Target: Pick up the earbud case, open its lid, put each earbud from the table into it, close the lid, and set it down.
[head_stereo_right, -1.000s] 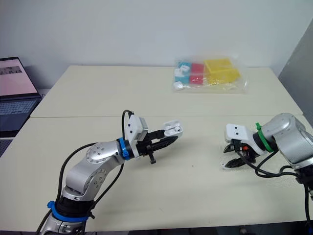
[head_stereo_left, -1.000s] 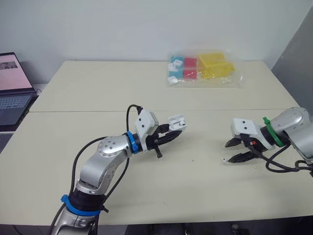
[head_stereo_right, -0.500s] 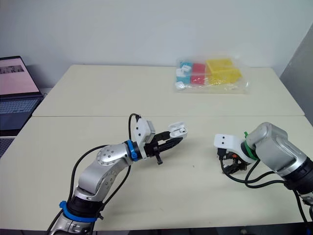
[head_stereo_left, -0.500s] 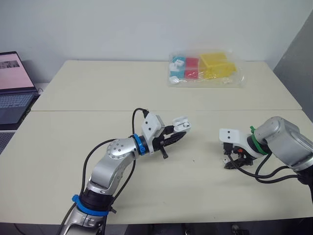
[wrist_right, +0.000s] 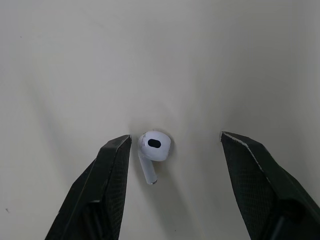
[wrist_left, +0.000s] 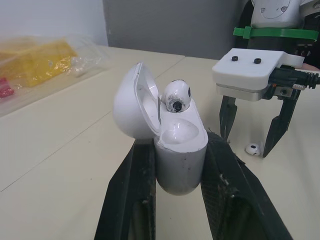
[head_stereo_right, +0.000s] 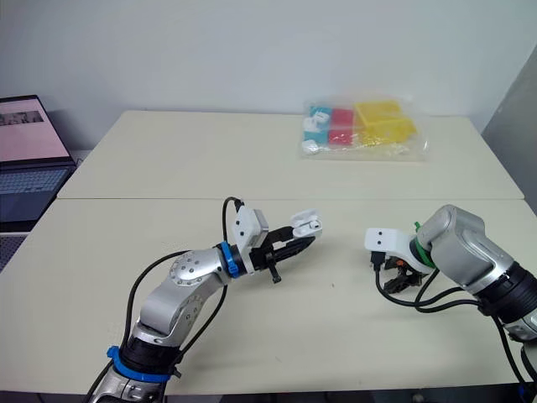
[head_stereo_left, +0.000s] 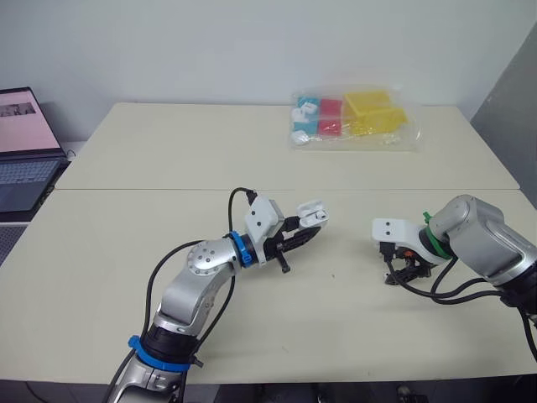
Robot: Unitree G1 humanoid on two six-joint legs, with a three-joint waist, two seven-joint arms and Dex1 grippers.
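Note:
My left gripper (head_stereo_left: 307, 227) is shut on the white earbud case (head_stereo_left: 311, 215), holding it above the middle of the table. The case (wrist_left: 178, 150) has its lid open, and one earbud (wrist_left: 177, 96) sits in it. A second white earbud (wrist_right: 154, 146) lies on the table to the right. My right gripper (wrist_right: 174, 136) points down over that earbud, open, with one finger on each side and neither touching it. In the left wrist view the right gripper (wrist_left: 245, 145) stands just beyond the case, the loose earbud (wrist_left: 253, 148) between its fingers.
A clear plastic bag (head_stereo_left: 352, 117) of coloured blocks lies at the table's far side. An open laptop (head_stereo_left: 23, 143) stands off the table's left edge. A seam crosses the table (head_stereo_left: 126, 191) behind the grippers.
My right gripper has swung in from the right and turned down over the loose earbud. My left gripper has carried the open case slightly to the right.

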